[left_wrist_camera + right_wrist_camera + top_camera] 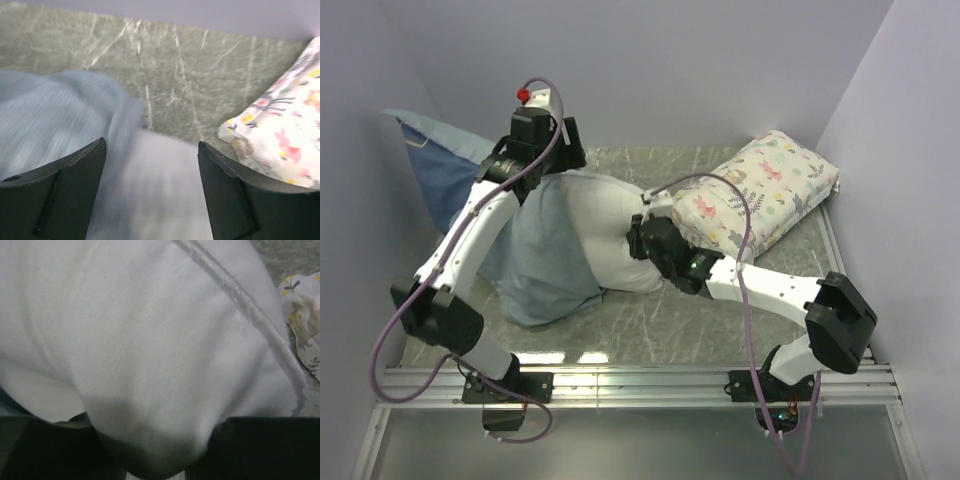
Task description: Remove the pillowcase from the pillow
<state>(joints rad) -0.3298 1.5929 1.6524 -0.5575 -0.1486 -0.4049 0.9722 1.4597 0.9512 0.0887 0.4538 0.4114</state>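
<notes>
Two pillows on the table (pixel 690 320): white pillow (pixel 605 225) at centre, floral pillow (pixel 760 190) at back right, lying diagonally with its right end against the right wall. The case (pixel 535 265) covers only the left part of the pillow, grey-blue inner side out and bunched. Its darker blue end is pushed up against the left wall, and the pillow's right part is bare.

Left gripper (pixel 150 195) hangs over the far edge where case meets pillow. Its fingers (pixel 65 195) are spread wide with nothing between them, and the fabric below is blurred.

Right gripper (pixel 155 452) is clamped on the pillow's right end, with white fabric bulging up between its fingers (pixel 260 450) and a seam running across above.

In the way: the floral pillow sits just beside the right wrist, and from above its near-left corner overlaps the wrist. The right arm's purple cable (pixel 745 215) loops over it. The left arm lies across the case
</notes>
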